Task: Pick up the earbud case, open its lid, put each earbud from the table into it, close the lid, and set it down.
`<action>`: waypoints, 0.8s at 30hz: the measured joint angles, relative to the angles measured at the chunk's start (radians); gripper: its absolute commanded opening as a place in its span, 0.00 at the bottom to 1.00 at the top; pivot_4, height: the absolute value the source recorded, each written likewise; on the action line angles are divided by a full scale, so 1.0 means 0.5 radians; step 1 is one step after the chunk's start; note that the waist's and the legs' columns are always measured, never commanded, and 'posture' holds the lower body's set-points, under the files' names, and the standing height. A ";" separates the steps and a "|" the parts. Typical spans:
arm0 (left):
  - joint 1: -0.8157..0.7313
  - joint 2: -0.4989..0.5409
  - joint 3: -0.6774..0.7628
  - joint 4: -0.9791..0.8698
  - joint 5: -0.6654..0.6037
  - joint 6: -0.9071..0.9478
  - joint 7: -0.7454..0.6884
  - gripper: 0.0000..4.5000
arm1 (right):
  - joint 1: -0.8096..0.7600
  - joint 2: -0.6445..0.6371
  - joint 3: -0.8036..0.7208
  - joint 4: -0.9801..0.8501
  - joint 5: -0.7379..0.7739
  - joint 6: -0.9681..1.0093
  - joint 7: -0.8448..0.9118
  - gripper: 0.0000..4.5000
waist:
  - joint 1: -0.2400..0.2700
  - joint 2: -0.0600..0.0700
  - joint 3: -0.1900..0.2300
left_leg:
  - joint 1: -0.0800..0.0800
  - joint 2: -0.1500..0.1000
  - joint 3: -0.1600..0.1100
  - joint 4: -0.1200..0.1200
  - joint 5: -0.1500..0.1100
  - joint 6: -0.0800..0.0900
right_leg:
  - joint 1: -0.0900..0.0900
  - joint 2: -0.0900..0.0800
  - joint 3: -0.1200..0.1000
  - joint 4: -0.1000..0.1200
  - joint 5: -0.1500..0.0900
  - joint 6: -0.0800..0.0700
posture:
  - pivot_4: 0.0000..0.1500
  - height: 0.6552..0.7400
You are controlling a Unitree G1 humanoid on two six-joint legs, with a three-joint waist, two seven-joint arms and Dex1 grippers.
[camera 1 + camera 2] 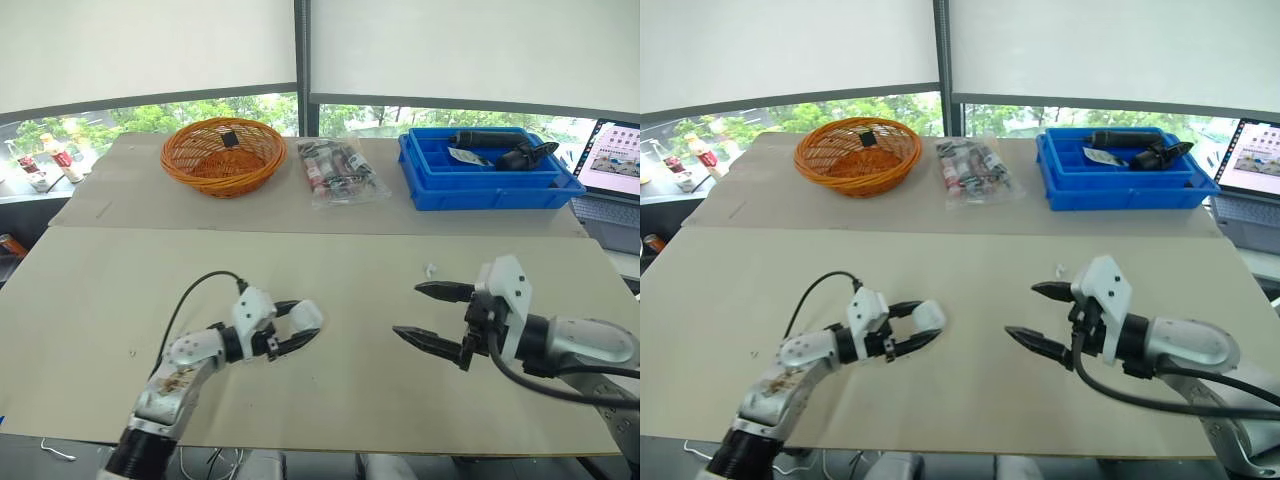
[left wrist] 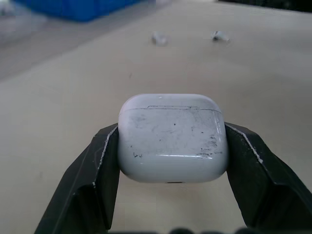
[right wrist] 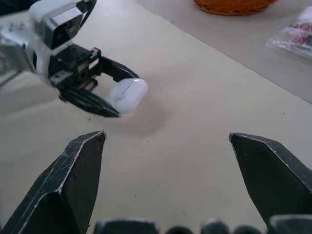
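Two black fingers of the left gripper (image 1: pixel 298 326) are closed on the small, glossy white, rounded earbud case (image 1: pixel 306 316) at the lower centre-left of the left eye view. It appears lifted just clear of the pale beige tabletop (image 1: pixel 330 400). At lower centre-right the right gripper (image 1: pixel 408 310) is spread wide and empty, with a tiny white earbud (image 1: pixel 431 269) lying just above it in the frame.

In the left wrist view the case is pinched by its two sides and the lid seam is left free (the lid is shut). A second earbud (image 2: pixel 158 38) is seen beyond.

In the right wrist view the case is ahead at upper left, beyond the open fingers (image 3: pixel 73 185). For the lid, the left grip is best held below the seam, and one right fingertip brought gently under the lid's edge.
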 measured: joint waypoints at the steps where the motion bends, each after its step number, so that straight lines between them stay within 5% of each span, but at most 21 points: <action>1: -0.029 -0.029 -0.035 0.000 0.031 -0.098 -0.010 0.57 | -0.042 0.020 0.015 -0.012 0.107 0.090 -0.066 1.00 | 0.001 0.000 0.000 | -0.001 0.000 0.000 0.000 0.000 0.000 | 0.000 0.000 0.000 -0.001 0.000 0.000 | 1.00 0.66; 18: -0.227 -0.144 -0.189 0.191 0.193 -0.820 -0.094 0.57 | -0.309 0.288 0.179 0.157 0.957 0.553 -0.916 1.00 | 0.001 0.000 0.000 | -0.003 0.000 -0.001 0.001 0.000 0.000 | -0.002 0.000 -0.001 -0.002 0.000 0.001 | 1.00 0.66; 24: -0.237 -0.142 -0.202 0.198 0.194 -0.887 -0.097 0.57 | -0.343 0.286 0.223 0.218 1.145 0.553 -1.060 0.49 | 0.000 0.000 0.000 | -0.004 -0.001 -0.001 0.001 0.000 0.001 | -0.002 0.000 -0.001 -0.003 0.000 0.001 | 1.00 0.66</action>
